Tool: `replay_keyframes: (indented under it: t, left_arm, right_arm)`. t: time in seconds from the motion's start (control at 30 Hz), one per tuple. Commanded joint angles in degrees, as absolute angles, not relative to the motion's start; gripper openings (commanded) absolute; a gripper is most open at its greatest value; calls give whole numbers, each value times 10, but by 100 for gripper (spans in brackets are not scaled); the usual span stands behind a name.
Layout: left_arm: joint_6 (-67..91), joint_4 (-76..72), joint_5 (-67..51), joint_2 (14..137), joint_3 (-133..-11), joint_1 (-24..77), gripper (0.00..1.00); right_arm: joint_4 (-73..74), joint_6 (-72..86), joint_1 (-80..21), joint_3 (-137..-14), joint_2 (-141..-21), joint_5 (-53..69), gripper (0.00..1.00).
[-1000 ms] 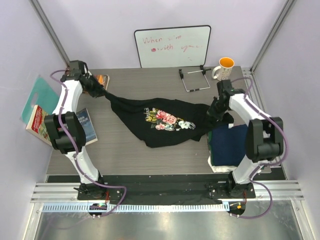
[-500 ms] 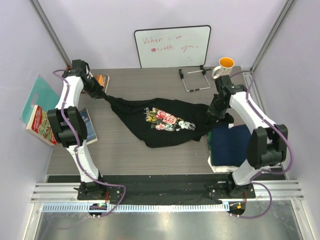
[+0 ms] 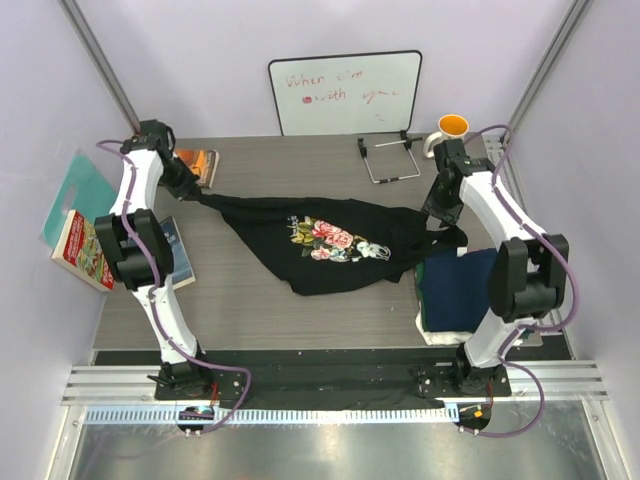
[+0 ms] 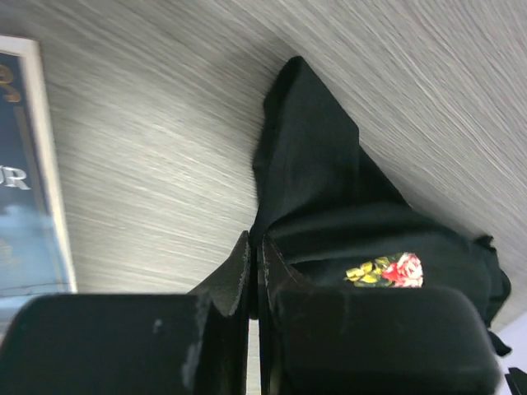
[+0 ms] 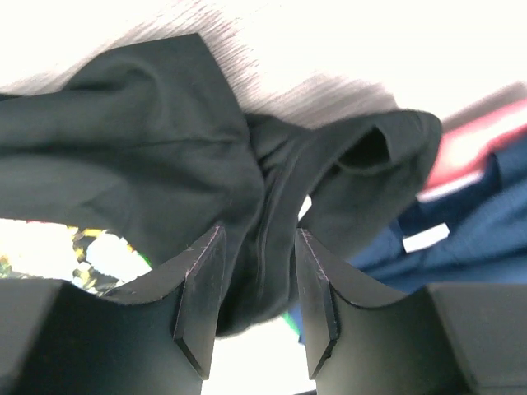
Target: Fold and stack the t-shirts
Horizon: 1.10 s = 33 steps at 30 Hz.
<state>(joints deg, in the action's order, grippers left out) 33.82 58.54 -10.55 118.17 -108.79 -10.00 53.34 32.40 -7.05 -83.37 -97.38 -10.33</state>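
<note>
Surface (image 3: 300,310): looks like the spreading step, no fold made yet. Black t-shirt (image 3: 300,245) lies mid-surface, print up, wrinkled, pulled toward the far-left corner. Its right end bunches beside the folded navy t-shirt (image 3: 455,290) at the right edge. Left pincer (image 3: 190,187) clamps 1 corner; right pincer (image 3: 438,212) gapes over the bunch. Next, probably: regrip, flatten.

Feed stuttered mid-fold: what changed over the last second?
The right gripper opened, letting go of the right end of the black floral t-shirt, and drew back toward the mug. The left gripper stayed shut on the shirt's left corner, tugging it slightly left. The folded navy t-shirt and the books stayed put.
</note>
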Motion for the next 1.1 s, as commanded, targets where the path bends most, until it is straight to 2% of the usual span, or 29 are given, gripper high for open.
replay_keyframes:
  t: [0.0, 0.4, 0.53, 0.6, 0.8, 1.0, 1.07]
  left_arm:
    - [319, 624, -61, 1191, -1114, -110, 0]
    - [303, 612, -99, 1183, -1089, -112, 0]
    - [303, 610, -104, 1183, -1086, -112, 0]
    - [303, 612, -106, 1184, -1087, -111, 0]
    - [303, 613, -108, 1184, -1090, -112, 0]
    - [306, 612, -113, 1184, -1084, -109, 0]
    - [307, 610, -115, 1184, -1082, -108, 0]
  right_arm:
    - [489, 302, -68, -872, -1034, -123, 45]
    - [390, 275, -55, -886, -1111, -101, 50]
    - [353, 272, -42, -877, -1123, -63, 51]
    - [341, 271, -33, -880, -1139, -39, 56]
    - [330, 270, -17, -900, -1179, 32, 56]
    - [305, 267, -15, -904, -1194, 90, 52]
    - [294, 266, -16, -901, -1194, 100, 45]
